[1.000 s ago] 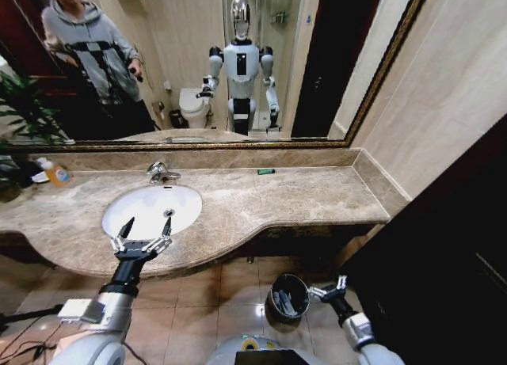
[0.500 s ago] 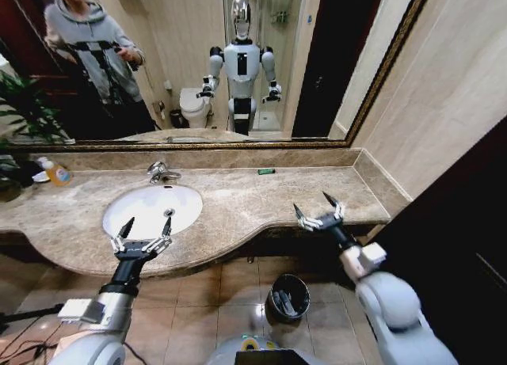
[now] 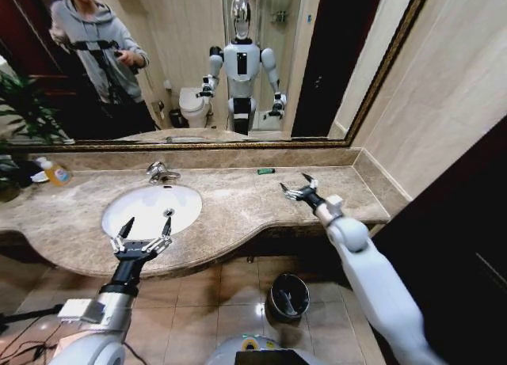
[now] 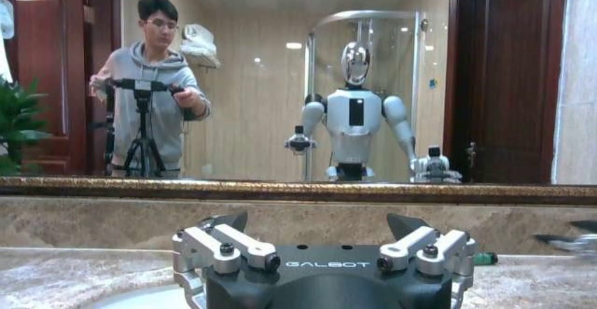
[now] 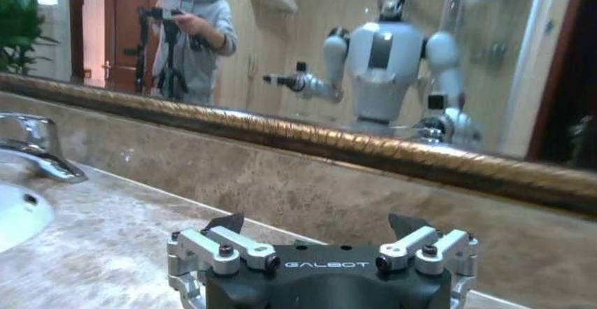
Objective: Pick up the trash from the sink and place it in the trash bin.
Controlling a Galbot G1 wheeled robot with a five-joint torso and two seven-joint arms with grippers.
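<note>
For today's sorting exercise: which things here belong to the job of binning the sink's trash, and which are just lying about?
Job:
sink
trash bin
green stick on the counter
right gripper, open, near that stick
left gripper, open, at the basin's front

Lying about:
orange-liquid bottle
plant

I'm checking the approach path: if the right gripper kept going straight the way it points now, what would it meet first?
Probably the short dark green stick lying on the marble counter. The right gripper, jaws open, points toward it over the counter; beyond lies the backsplash. Depth is unclear, so it might pass just above.
</note>
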